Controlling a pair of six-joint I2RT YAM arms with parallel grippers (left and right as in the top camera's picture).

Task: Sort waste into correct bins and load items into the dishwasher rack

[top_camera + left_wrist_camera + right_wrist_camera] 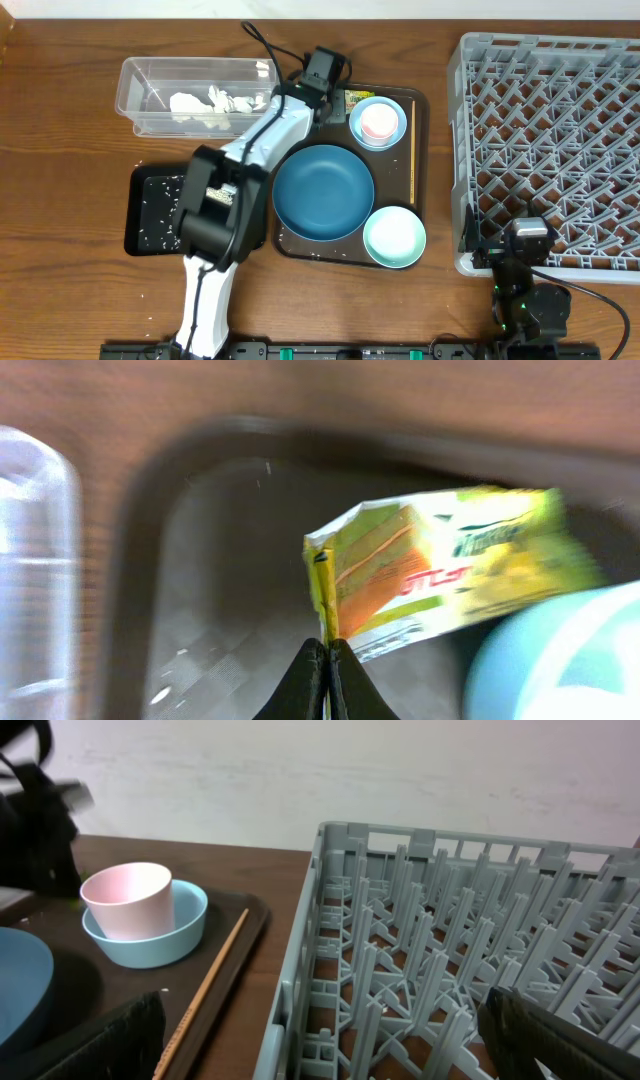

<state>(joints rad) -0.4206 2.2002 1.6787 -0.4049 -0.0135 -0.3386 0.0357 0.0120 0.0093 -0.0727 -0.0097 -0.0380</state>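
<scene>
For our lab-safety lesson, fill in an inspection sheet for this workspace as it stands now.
Surface: brown wooden table.
Job's things: tissue in clear container; rice grains in black tray; plate, bowl, cup in second bowl, chopsticks on brown tray; rack holds no dishes.
Clutter: nothing seen.
Grippers: left gripper shut on wrapper; right gripper open, beside rack.
Cables: black cable over left arm; another cable near right arm.
Surroundings: pale wall.

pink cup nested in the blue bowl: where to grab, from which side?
Pinch the pink cup by its rim from straight above, one finger inside, one outside. It stands upright, mouth open, and the light blue bowl rings its lower wall, so a side grasp would likely hit the bowl.
</scene>
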